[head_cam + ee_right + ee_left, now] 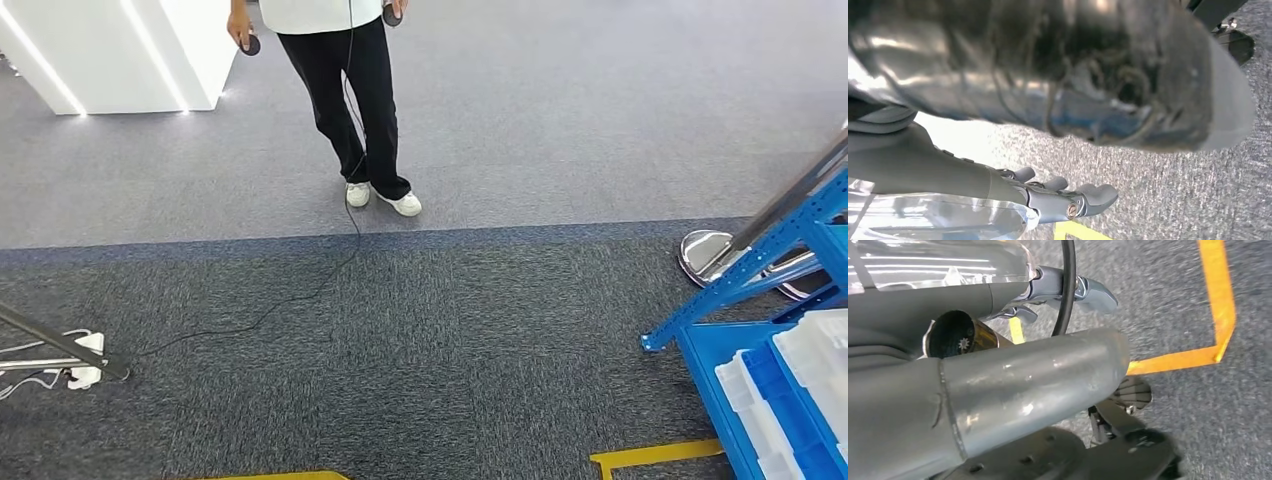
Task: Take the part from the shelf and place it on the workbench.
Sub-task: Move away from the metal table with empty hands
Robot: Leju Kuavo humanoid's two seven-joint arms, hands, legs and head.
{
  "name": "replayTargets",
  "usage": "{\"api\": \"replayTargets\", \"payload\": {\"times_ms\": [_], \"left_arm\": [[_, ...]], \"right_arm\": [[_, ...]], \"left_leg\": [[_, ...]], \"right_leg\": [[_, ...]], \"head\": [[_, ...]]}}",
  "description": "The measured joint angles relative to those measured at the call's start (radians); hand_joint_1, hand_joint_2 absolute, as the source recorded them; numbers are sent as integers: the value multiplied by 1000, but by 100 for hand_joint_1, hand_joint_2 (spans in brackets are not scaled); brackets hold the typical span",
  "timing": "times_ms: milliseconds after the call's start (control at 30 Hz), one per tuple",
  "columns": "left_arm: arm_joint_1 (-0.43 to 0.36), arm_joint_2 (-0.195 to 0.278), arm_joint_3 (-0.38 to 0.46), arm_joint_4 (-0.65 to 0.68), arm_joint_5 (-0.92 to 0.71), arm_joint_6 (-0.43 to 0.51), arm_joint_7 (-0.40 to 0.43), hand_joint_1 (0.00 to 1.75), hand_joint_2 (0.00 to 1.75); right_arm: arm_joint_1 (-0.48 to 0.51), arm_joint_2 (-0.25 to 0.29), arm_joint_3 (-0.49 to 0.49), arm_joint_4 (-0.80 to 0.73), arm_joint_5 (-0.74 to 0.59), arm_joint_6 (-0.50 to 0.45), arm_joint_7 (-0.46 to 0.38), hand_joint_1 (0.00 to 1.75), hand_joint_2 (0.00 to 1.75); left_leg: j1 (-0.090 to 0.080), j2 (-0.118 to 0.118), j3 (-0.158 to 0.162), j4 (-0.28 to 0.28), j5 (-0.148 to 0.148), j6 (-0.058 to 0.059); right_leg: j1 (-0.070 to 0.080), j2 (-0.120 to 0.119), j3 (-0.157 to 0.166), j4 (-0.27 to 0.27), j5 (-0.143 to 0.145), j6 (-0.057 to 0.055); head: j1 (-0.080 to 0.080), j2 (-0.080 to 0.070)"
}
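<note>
A blue metal shelf (742, 405) stands at the right edge of the head view, with white plastic bins (822, 358) on its lower level; what the bins hold cannot be made out. My left hand (1038, 375) hangs over the grey carpet, its thick thumb in the foreground and its fingers (1093, 290) stretched out, holding nothing. My right hand (1048, 200) also hangs over the carpet with its fingers (1095, 196) extended and nothing in them; its blurred thumb (1098, 75) lies close to the camera.
A person (350, 90) in dark trousers stands ahead, holding controllers, and a black cable (300, 295) trails across the carpet to a power strip (85, 362) at left. Yellow floor tape (655, 455) lies by the shelf. A chrome base (705, 250) sits behind it.
</note>
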Motion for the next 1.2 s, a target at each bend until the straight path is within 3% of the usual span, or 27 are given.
{"api": "replayTargets", "payload": {"times_ms": [33, 67, 100, 133, 200, 267, 300, 333, 367, 400, 433, 500, 533, 633, 700, 800, 833, 867, 900, 933, 1000, 1067, 1133, 1200], "left_arm": [[-1, 0, 0, 0, 0, 0, 1, 0, 0], [-3, 0, 0, 0, 0, 0, 1, 0, 0], [-5, 0, 0, 0, 0, 0, 1, 0, 0], [-5, 0, 0, 0, -1, -1, 1, 0, 0], [-4, 0, 0, 0, -2, -1, 1, 0, 0], [-1, 0, 0, 0, -5, -1, 1, 0, 0], [0, 0, 0, 0, -6, -1, 1, 0, 0], [1, 0, 0, 0, -6, -1, 1, 0, 0], [1, 0, 0, 0, -7, -1, 1, 0, 0], [0, -1, 0, 0, -8, -1, 1, 0, 0], [-2, -1, 0, 0, -10, -1, 1, 0, 0], [-3, -2, 0, 0, -13, -1, 1, 0, 0], [-3, -3, 0, 0, -15, -1, 2, 0, 0], [-5, -3, 0, 0, -24, 0, 2, 0, 0], [-6, -3, -1, 0, -34, 3, 1, 0, 0], [-3, -3, -2, 0, -39, 6, 3, 0, 0], [-1, -3, -2, 0, -39, 6, 5, 0, 0], [2, -2, -2, 0, -38, 5, 9, 0, 0], [4, -1, -2, 0, -37, 4, 12, 0, 0], [6, 0, -2, 0, -37, 2, 15, 0, 0], [9, 3, -2, 0, -36, -1, 16, 0, 0], [8, 4, -1, 0, -38, -5, 15, 0, 0], [5, 3, -1, 0, -40, -8, 12, 0, 0], [4, 1, -1, 0, -41, -9, 10, 0, 0]], "right_arm": [[-1, 0, -2, 0, 0, 0, -1, 0, 0], [-1, 1, -4, 0, 0, 0, -1, 0, 0], [1, 1, -6, 0, 0, 0, -2, 0, 0], [3, 2, -7, 0, 0, -1, -2, 0, 0], [4, 2, -9, 0, 1, -1, -1, 0, 0], [3, 2, -9, 0, 3, -2, 2, 0, 0], [2, 2, -9, 0, 4, -2, 3, 0, 0], [3, 2, -9, 0, 4, -2, 4, 0, 0], [4, 3, -9, 0, 4, -2, 5, 0, 0], [5, 3, -9, 0, 5, -1, 6, 0, 0], [6, 3, -9, 0, 6, -1, 6, 0, 0], [4, 3, -9, 0, 8, -2, 7, 0, 0], [3, 4, -9, 0, 8, -2, 7, 0, 0], [4, 5, -10, 0, 7, -3, 10, 0, 0], [6, 5, -15, 0, 1, -5, 11, 0, 0], [5, 5, -26, 0, -4, -8, 12, 0, 0], [5, 5, -28, 0, -3, -7, 13, 0, 0], [5, 5, -30, 0, -2, -6, 15, 0, 0], [5, 5, -32, 0, 0, -5, 17, 0, 0], [5, 5, -33, 0, 2, -4, 18, 0, 0], [4, 6, -35, 0, 5, -2, 20, 0, 0], [3, 7, -35, 0, 8, -2, 19, 0, 0], [6, 7, -35, 0, 11, -2, 17, 0, 0], [9, 7, -35, 0, 13, -2, 16, 0, 0]], "left_leg": [[0, -15, 6, -21, 3, 3], [-3, -13, 7, -24, 2, 7], [-3, -1, 7, -26, 6, 13], [-3, 11, 9, -32, 11, 21], [-3, 40, 10, -43, 21, 38], [-8, 71, 7, -44, 23, 45], [-10, 87, 5, -44, 22, 46], [-12, 102, 4, -43, 22, 46], [-13, 116, 4, -43, 21, 45], [-13, 128, 4, -42, 20, 44], [-14, 139, 5, -40, 18, 42], [-17, 156, 6, -35, 12, 33], [-18, 163, 8, -33, 9, 27], [-17, 183, 18, -35, 4, 11], [-14, 158, 10, -6, -22, 0], [-9, 91, -66, 166, -119, -9], [-9, 84, -93, 223, -140, -9], [-9, 81, -108, 250, -139, -9], [-9, 78, -105, 240, -118, -7], [-8, 69, -84, 191, -80, -4], [-6, 20, -29, 53, -11, 4], [-7, -15, -4, -14, 7, 10], [-8, 2, -1, -22, 10, 18], [-5, 29, 3, -34, 18, 33]], "right_leg": [[-1, 11, -6, 2, 2, 7], [-2, 23, -11, 2, 5, 16], [-3, 33, -15, 0, 9, 23], [-4, 27, -19, 4, 7, 27], [-1, -24, -46, 59, -31, 31], [0, -76, -101, 181, -99, 31], [0, -84, -127, 239, -123, 33], [-1, -88, -139, 269, -129, 34], [-2, -91, -131, 262, -116, 35], [-2, -98, -103, 217, -90, 35], [-2, -113, -62, 146, -59, 33], [4, -144, 0, 35, -24, 25], [7, -153, 12, 10, -21, 20], [10, -131, 10, 2, -19, 6], [7, -113, 11, -3, -14, -5], [4, -86, 8, -3, -9, -14], [4, -75, 7, -2, -9, -15], [5, -62, 6, -1, -9, -15], [5, -48, 5, 1, -9, -15], [4, -34, 6, 3, -9, -15], [5, -7, 3, 9, -10, -11], [4, 15, -5, 12, -8, 1], [1, 35, -13, 11, -4, 15], [4, 6, -28, 38, -23, 23]], "head": [[0, 0], [0, 0], [0, 0], [0, 0], [2, 0], [3, 0], [3, 0], [3, 0], [3, 0], [3, 0], [3, 0], [3, 0], [3, 0], [2, 0], [2, 0], [2, 0], [2, 0], [2, 0], [2, 0], [2, 0], [2, 0], [2, 0], [2, 0], [4, 0]]}}
